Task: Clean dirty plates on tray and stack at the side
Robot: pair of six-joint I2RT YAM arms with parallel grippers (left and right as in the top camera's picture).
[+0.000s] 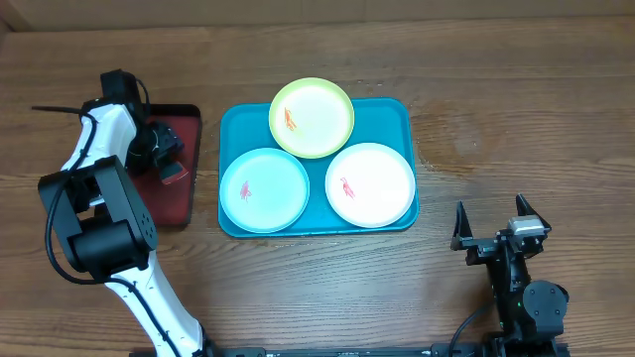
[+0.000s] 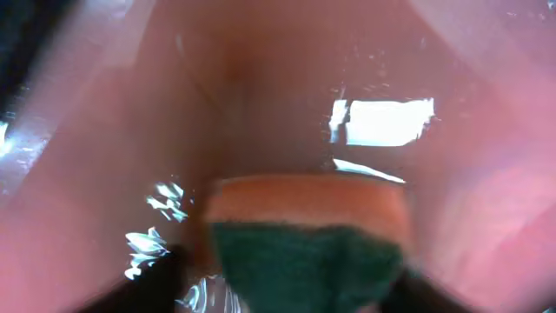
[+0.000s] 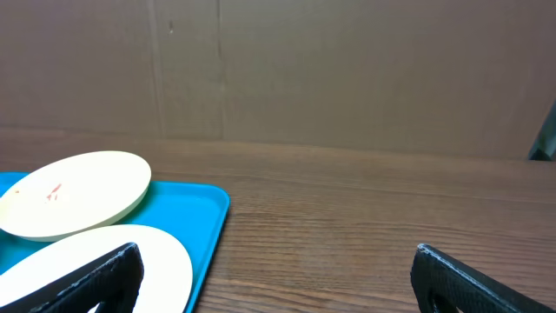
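Overhead, the turquoise tray point(image 1: 402, 111) lies in the middle of the wood-grain counter point(image 1: 516, 99) with all 3 plates on it. The yellow-green plate point(image 1: 312, 117) sits at the far side, its edge reaching over the tray's rim, and has an orange smear near its middle. The mint-blue plate point(image 1: 264, 188) lies at the near left and the white plate point(image 1: 370, 184) at the near right, each with 1 small red smear. These 2 lie just beside each other, and the yellow-green plate meets both at their far edges.

Left of the turquoise tray, a narrow dark-red tray point(image 1: 184, 203) lies on the counter. The left tool point(image 1: 164, 154) is down over it. The left wrist view is blurred, showing a sponge point(image 2: 308, 235), orange with a green scrub face, between the 2 dark fingers, with the glossy red tray floor behind. Whether the fingers already pinch the sponge or only flank it, I cannot tell.

The right tool point(image 1: 493, 220) is at the near right, well apart from the tray, with its jaws spread wide and nothing between them. Its wrist camera looks across bare counter toward the tray's right edge.
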